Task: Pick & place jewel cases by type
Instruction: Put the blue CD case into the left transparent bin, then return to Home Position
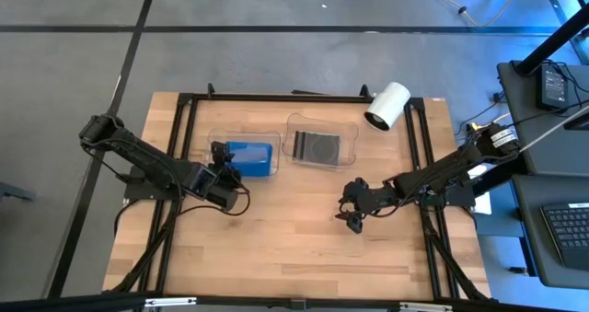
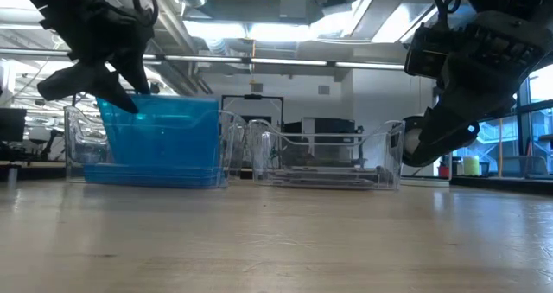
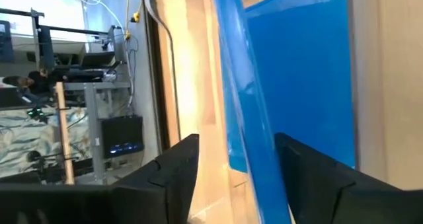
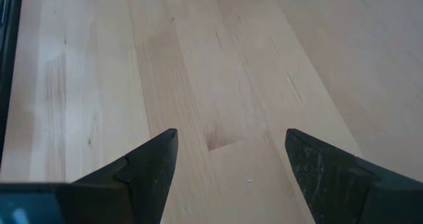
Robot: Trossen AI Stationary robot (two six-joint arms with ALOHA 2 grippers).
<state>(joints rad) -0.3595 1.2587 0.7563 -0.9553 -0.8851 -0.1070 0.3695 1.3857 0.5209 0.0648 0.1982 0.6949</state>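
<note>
Over the left clear tray (image 1: 213, 139), my left gripper (image 1: 224, 157) hangs at the edge of the blue jewel cases (image 1: 250, 158). Its fingers (image 3: 173, 174) stand parted on either side of a blue case that leans on edge; whether they touch it I cannot tell. More blue lies flat beneath it in that tray. The right clear tray (image 1: 293, 128) holds the dark jewel cases (image 1: 318, 145), lying flat. How many cases each stack holds I cannot count. My right gripper (image 1: 352, 217) hovers over bare wooden table (image 1: 276, 248) nearer the front, fingers spread wide and empty. No case lies loose on the table, so I judge the sorting nearly finished, with only this last blue case left to settle.
</note>
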